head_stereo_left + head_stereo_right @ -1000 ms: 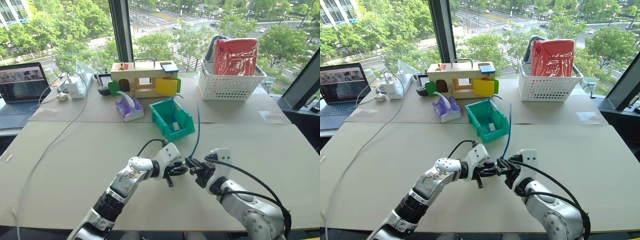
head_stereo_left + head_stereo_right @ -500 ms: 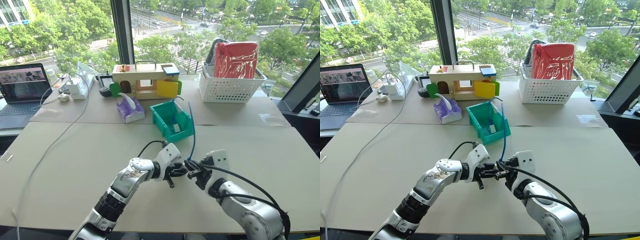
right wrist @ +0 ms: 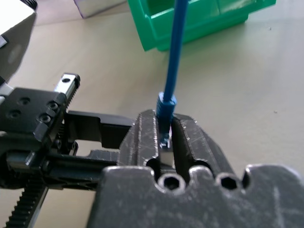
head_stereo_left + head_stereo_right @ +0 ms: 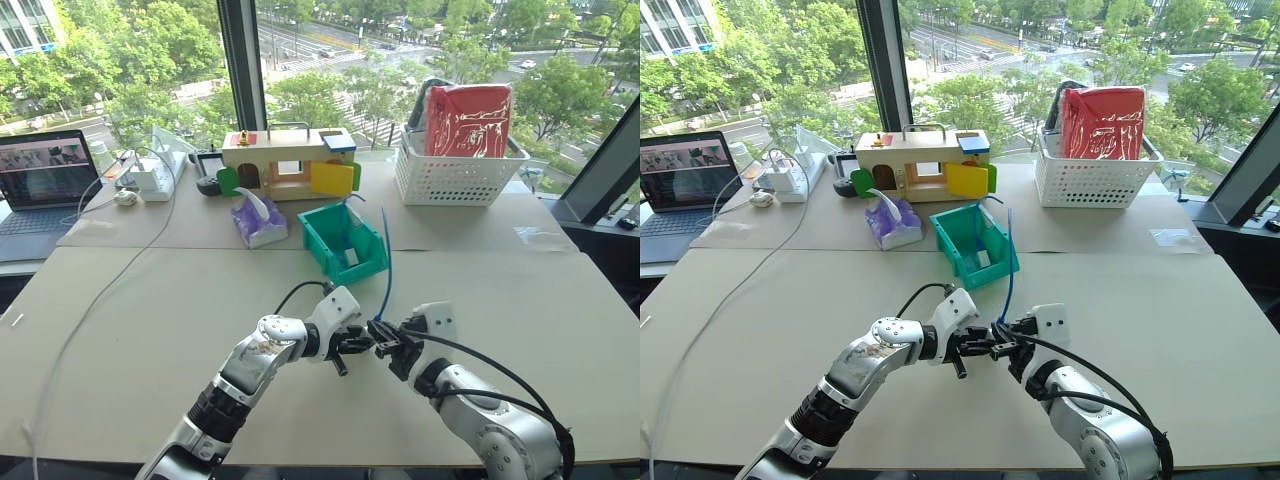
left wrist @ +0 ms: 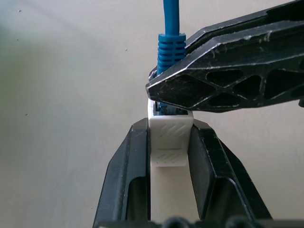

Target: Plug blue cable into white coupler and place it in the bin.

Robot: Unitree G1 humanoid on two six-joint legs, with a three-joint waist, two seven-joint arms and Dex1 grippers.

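The left hand (image 5: 168, 156) clamps the tiny white plastic coupler block (image 5: 169, 137); the right hand (image 3: 164, 135) grips the thin bright-blue cable (image 3: 172, 57) at its plug, seated in line with the socket. The teal plastic bin (image 4: 343, 240) lies straight ahead.

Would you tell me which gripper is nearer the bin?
Right, slightly. The right gripper sits almost straight in front of the bin; the left gripper meets it from farther left.
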